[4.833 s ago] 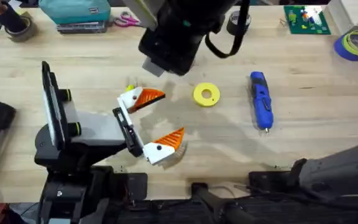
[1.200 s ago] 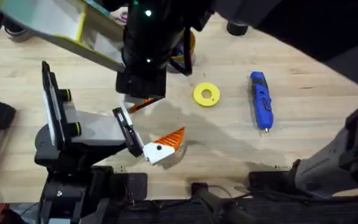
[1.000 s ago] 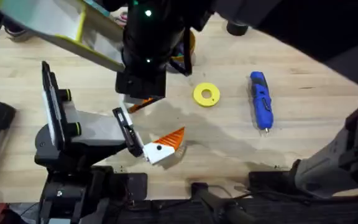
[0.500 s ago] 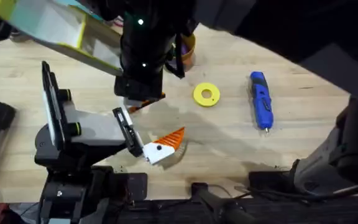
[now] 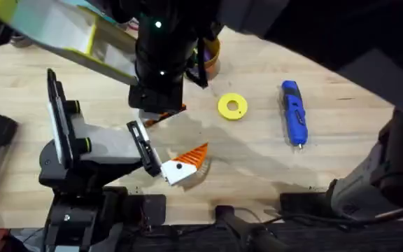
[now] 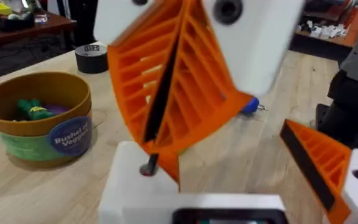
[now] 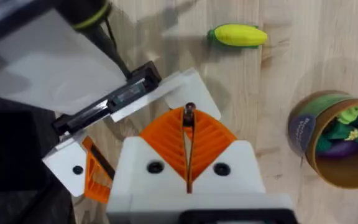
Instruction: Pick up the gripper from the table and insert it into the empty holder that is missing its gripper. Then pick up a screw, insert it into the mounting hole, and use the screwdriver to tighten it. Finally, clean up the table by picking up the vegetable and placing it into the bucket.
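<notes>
Screw: small and dark, pinched between the closed orange pads of the right end effector, directly over the left arm's white holder. Left end effector: lower centre-left of the overhead frame, fingers spread apart. Screwdriver: blue, on the counter, right of centre. Vegetable: on the counter, well apart from the bucket. Bucket: holds green and purple toys.

The screwdriver is bright blue. The disc is yellow. The vegetable is yellow with a green end. The bucket is brown, with a blue label. The pads are orange and ribbed, on white holders.
</notes>
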{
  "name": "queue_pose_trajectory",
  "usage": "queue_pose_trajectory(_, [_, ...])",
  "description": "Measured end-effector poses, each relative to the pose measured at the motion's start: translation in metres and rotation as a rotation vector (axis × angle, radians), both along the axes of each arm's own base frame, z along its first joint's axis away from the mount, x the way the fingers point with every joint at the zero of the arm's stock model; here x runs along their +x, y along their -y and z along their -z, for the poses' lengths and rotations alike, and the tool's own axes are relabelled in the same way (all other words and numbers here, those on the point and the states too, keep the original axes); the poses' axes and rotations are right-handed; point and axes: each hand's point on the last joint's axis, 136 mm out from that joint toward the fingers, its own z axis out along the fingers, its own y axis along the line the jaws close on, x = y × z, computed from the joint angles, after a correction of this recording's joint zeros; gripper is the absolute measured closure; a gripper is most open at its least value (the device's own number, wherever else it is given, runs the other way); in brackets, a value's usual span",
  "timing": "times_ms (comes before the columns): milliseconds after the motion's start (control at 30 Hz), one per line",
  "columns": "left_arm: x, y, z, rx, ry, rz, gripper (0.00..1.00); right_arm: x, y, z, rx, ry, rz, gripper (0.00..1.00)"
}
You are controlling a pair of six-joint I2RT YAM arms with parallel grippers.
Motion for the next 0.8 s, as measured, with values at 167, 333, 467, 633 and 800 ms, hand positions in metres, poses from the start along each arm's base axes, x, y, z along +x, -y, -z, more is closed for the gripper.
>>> queue_pose_trajectory(167, [0.0, 0.0, 0.0, 0.0, 0.0, 0.0, 0.015, 0.0, 0.0, 0.0, 0.0, 0.0, 0.0, 0.995])
queue_pose_trajectory(333, [0.0, 0.0, 0.0, 0.0, 0.0, 0.0, 0.015, -0.0001, 0.0, 0.0, 0.0, 0.0, 0.0, 0.995])
queue_pose_trajectory(467, [0.0, 0.0, 0.0, 0.0, 0.0, 0.0, 0.015, 0.0, 0.0002, -0.0001, 0.0, 0.0, 0.0, 0.995])
queue_pose_trajectory(633, [0.0, 0.0, 0.0, 0.0, 0.0, 0.0, 0.015, -0.0004, 0.0008, 0.0003, -0.003, -0.002, 0.0, 0.995])
queue_pose_trajectory(800, [0.0, 0.0, 0.0, 0.0, 0.0, 0.0, 0.015, -0.0001, 0.0, 0.0033, -0.01, -0.006, 0.0, 0.995])
